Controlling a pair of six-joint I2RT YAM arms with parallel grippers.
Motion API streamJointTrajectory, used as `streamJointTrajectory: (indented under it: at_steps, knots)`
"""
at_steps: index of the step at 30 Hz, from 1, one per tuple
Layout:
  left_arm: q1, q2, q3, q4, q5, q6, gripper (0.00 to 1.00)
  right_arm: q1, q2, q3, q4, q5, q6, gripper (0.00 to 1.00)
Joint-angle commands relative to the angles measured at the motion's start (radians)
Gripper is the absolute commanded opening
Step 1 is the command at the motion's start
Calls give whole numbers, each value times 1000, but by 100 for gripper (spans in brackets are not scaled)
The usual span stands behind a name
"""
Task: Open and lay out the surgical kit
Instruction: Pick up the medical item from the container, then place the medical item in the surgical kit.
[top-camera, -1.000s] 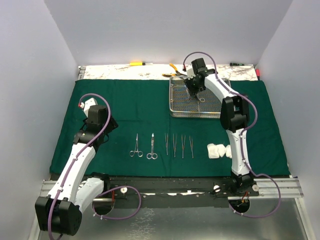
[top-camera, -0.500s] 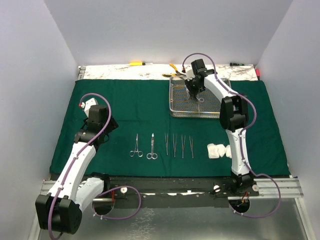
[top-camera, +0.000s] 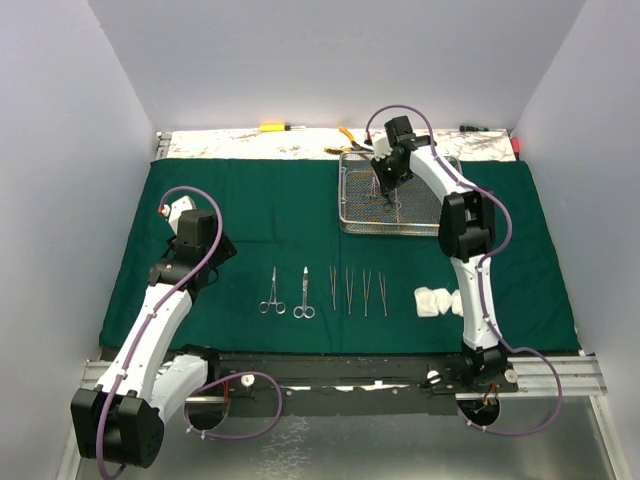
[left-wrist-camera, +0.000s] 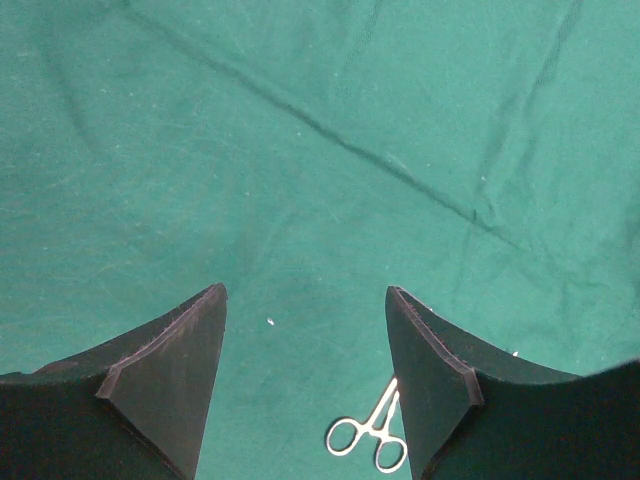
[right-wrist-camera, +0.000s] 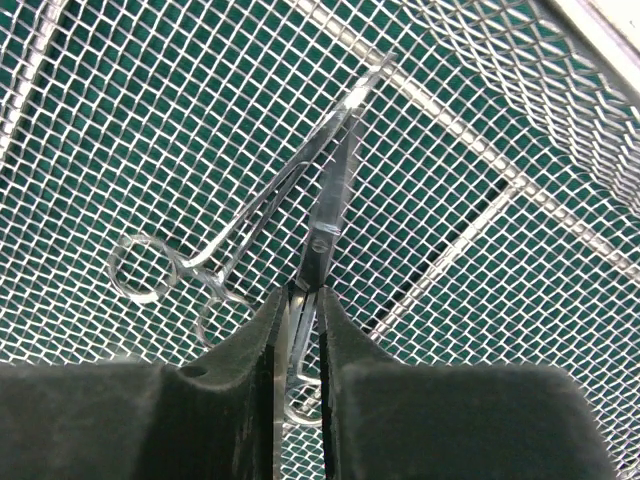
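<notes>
Right wrist view: pinching steel clamp (right-wrist-camera: 320, 240) at shanks just behind pivot with right end effector (right-wrist-camera: 298, 320), inside mesh tray (right-wrist-camera: 480, 120), far right on green cloth (top-camera: 250, 220). Light, stiff, slick; may snag crossing second clamp (right-wrist-camera: 190, 265). With left end effector (left-wrist-camera: 305, 370) spread wide, empty, above cloth.

White arms (top-camera: 150, 330), purple cables (top-camera: 400, 105); black joints (top-camera: 465, 225), left hand (left-wrist-camera: 303, 291), right hand (right-wrist-camera: 300, 300).

Left arm (top-camera: 160, 310) is folded low on its side, left gripper (left-wrist-camera: 303, 300) pointing down, jaws spread wide. Right arm (top-camera: 470, 260) reaches far forward, wrist tipped steeply down. Right gripper (right-wrist-camera: 299, 300) is pinched narrow on a clamp (right-wrist-camera: 328, 205).
</notes>
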Motion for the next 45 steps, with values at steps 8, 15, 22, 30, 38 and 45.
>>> streamJointTrajectory:
  at_steps: [8,15,22,30,38,45]
  knots:
    - [7,-7,-15,6,-21,3,67,-19,-34,-139,78,54,9,1]
    - [7,-19,-15,7,-24,3,67,-5,-226,-276,289,109,45,1]
    - [7,-24,-14,6,-25,3,67,5,-363,-391,421,111,114,1]
    - [7,-34,-14,6,-25,3,67,28,-441,-481,507,110,222,1]
    - [7,-69,-13,1,-23,-5,66,92,-518,-431,412,134,356,1]
    - [6,-175,-5,-8,12,-13,65,209,-612,-432,365,124,523,1]
